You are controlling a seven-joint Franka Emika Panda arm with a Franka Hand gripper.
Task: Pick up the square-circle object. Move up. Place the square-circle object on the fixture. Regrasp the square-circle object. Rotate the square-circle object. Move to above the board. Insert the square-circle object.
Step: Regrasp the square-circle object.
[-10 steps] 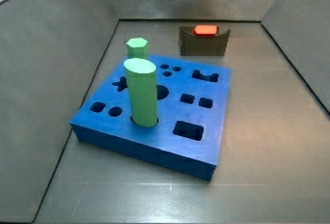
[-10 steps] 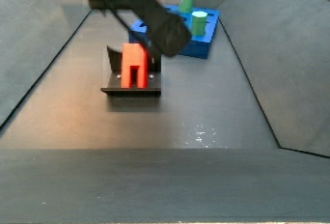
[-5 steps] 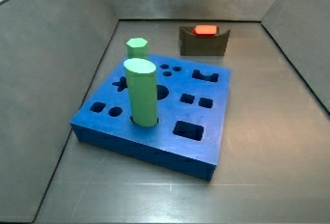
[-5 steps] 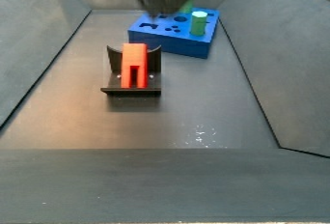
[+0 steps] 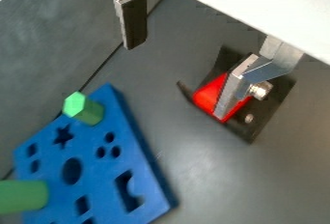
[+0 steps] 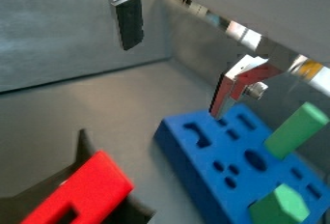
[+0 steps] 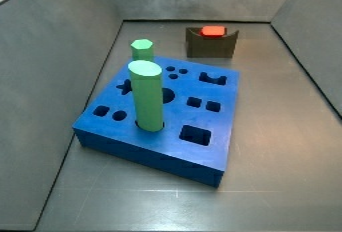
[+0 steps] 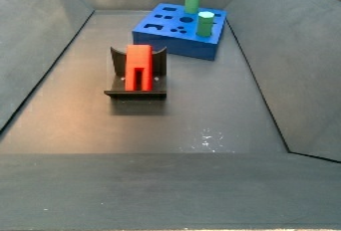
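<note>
Bright red, the blocky square-circle object (image 8: 139, 67) sits in the dark L-shaped fixture (image 8: 136, 94), its long axis running toward the blue holed board (image 7: 160, 116) in a side view. We read no writing anywhere. The gripper (image 5: 187, 47) hangs high above with its silver fingers (image 5: 131, 20) spread wide, empty.

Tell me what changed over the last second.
The claw rose away from the fixture until it had almost left both side views; open and empty, it shows clearly only in the wrist views. The square-circle object stayed on the fixture, and the board with its green cylinders did not move.
</note>
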